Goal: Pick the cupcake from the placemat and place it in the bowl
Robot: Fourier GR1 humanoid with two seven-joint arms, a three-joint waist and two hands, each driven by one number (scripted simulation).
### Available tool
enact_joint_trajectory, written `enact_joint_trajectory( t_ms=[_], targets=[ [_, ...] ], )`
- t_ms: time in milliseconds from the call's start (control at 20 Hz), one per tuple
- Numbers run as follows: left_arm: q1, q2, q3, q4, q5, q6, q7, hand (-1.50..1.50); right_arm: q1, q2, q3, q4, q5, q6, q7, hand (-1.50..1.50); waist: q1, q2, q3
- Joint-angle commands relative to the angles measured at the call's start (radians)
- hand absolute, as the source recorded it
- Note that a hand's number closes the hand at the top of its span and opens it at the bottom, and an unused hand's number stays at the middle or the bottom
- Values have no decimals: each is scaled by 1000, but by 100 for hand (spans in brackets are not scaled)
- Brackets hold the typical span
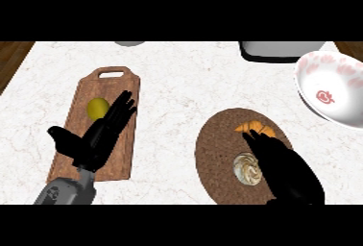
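From the head view we see the pale-frosted cupcake [246, 168] sitting on the round brown woven placemat [212, 144], beside a small orange croissant-like pastry [254, 127], while the white bowl with red pattern [333, 89] stands apart at the upper right, holding nothing as far as we can see. Our right hand [284, 168] lies over the mat just beside the cupcake with fingers extended, apparently not yet curled round it, and our left hand [99, 132] rests spread above the brown wooden cutting board [124, 81] near a yellow lemon-like fruit [97, 108]. So we judge the grasp, lift, carry and release are all left to do.
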State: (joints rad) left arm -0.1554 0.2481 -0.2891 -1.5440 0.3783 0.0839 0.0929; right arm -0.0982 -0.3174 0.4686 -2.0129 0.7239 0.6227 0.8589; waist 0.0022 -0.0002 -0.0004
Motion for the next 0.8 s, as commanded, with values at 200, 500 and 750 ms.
enact_joint_trajectory(
  t_ms=[200, 500, 750],
  targets=[
    [37, 3, 80, -17, -12, -82, 25, 0, 37, 21, 10, 29, 92, 23, -42, -150, -2, -1, 0],
    [27, -77, 65, -29, -93, -45, 64, 0, 81, 69, 61, 88, 198, -41, -83, -150, -3, -1, 0],
    [80, -103, 64, -33, -116, -93, 20, 0, 31, 90, -6, 217, 234, -108, -172, -150, -2, 0, 0]
  ],
)
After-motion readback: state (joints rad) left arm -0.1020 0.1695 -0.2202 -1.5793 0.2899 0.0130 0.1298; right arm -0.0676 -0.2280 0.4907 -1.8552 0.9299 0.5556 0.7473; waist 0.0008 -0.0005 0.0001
